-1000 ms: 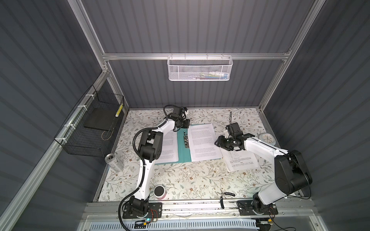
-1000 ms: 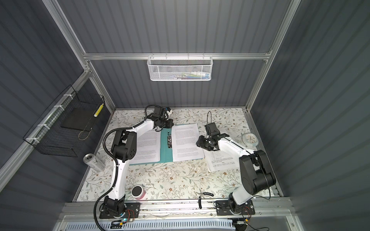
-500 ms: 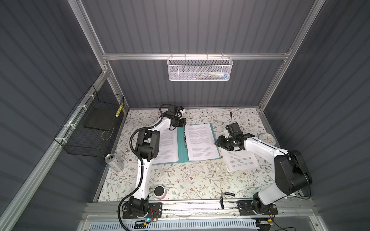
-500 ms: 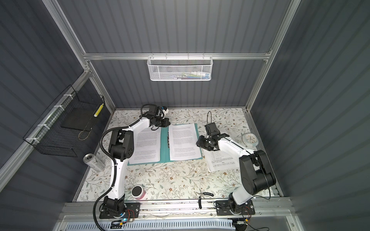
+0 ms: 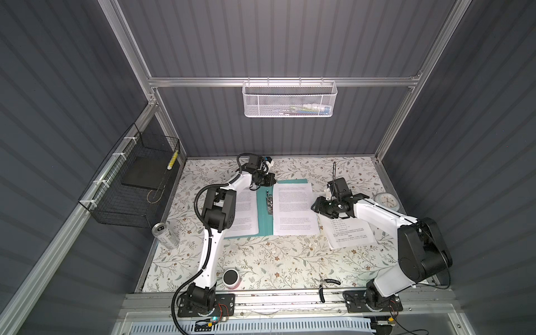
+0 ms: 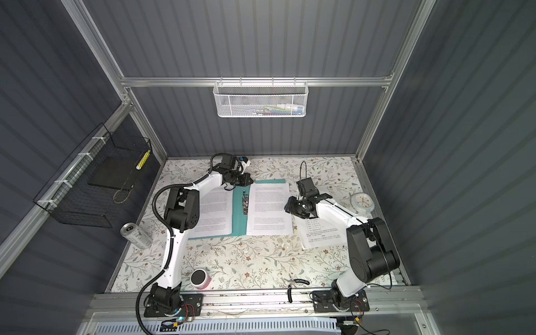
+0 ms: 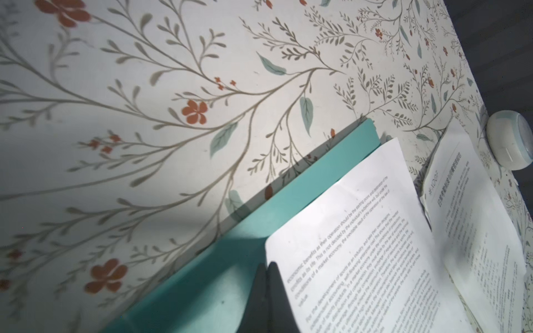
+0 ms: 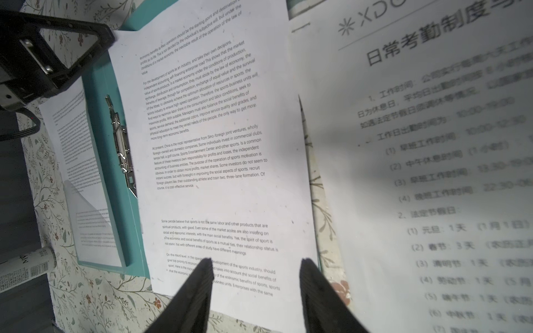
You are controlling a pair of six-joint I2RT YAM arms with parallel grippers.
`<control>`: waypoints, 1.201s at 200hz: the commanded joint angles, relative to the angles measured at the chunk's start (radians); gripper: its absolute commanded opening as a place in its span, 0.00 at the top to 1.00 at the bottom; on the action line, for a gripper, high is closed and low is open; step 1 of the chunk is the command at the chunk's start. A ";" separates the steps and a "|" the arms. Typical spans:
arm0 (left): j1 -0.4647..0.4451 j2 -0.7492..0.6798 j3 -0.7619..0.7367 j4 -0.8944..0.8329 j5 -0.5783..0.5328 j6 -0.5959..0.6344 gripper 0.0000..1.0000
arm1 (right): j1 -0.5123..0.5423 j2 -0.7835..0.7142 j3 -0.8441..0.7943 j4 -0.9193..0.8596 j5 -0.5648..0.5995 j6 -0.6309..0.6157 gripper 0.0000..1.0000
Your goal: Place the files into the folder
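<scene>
The main risk is the right sheet (image 5: 293, 211). It lies loose on the right half of the folder (image 5: 265, 229), not under the metal clip (image 5: 269, 203) at the spine, and it overhangs the folder's near edge. The right claw (image 8: 256, 268) hangs spread and empty over that sheet's outer edge. A push from there could buckle the thin paper or slide it off the folder, and shutting the cover first would likely crease it.

The left claw (image 7: 266, 288) is pressed together, the right sheet's edge pinched between its tips, at the folder's far edge beside the sheet's corner. Dragging from there could shift the folder or crease that corner.

The loose paper (image 5: 348, 235), just beside the folder's right edge, lies under the right arm, so a low sweep could scatter it.

Counted:
- One folder, open on the worktop (image 5: 261, 261), with one clip.
- Two files inside, the left sheet (image 5: 246, 214) and the right.
- One loose file outside, possibly several stacked; I cannot tell.
- Two claws.
- One can (image 5: 166, 236) and one clock (image 5: 385, 200), both well apart from the folder.
</scene>
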 commanded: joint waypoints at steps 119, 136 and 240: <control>0.037 -0.087 -0.149 0.073 -0.091 0.003 1.00 | 0.007 0.006 -0.010 0.008 0.004 0.005 0.49; 0.036 -0.086 -0.148 0.080 -0.096 -0.001 1.00 | 0.007 0.006 -0.011 0.008 0.004 0.005 0.49; 0.037 -0.056 -0.112 0.090 -0.105 -0.014 1.00 | 0.008 0.026 -0.016 0.022 -0.007 0.008 0.49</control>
